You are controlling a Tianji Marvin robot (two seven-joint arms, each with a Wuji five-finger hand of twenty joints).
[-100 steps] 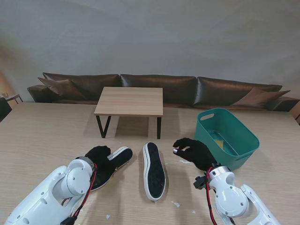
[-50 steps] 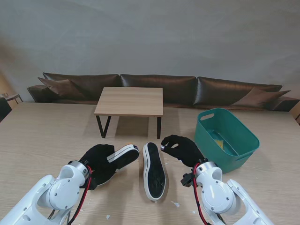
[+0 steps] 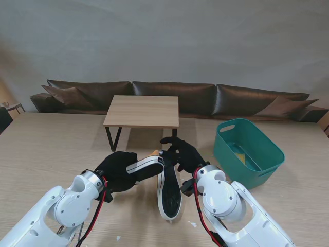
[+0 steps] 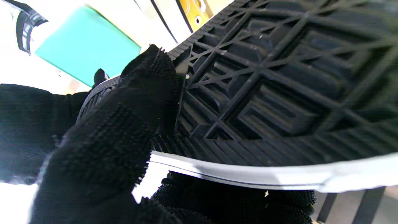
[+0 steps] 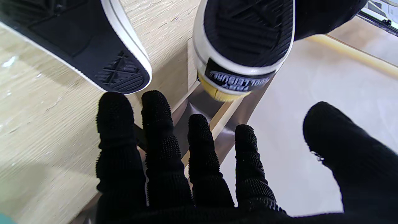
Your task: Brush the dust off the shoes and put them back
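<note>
Left robot hand (image 3: 117, 170) is clamped on one shoe (image 3: 146, 168), held off the counter (image 3: 46, 154); right robot hand (image 3: 182, 153), fingers apart and holding nothing, is close to its tip. Risk: a bump there could twist the shoe loose onto the second shoe (image 3: 169, 188) lying sole-up. Versus a second ago: shoe lifted, right hand moved in.

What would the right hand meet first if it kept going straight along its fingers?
Most likely the heel of the lifted shoe held by the left hand. The right hand is open, fingers aimed at it, not yet touching; depth is uncertain.
</note>
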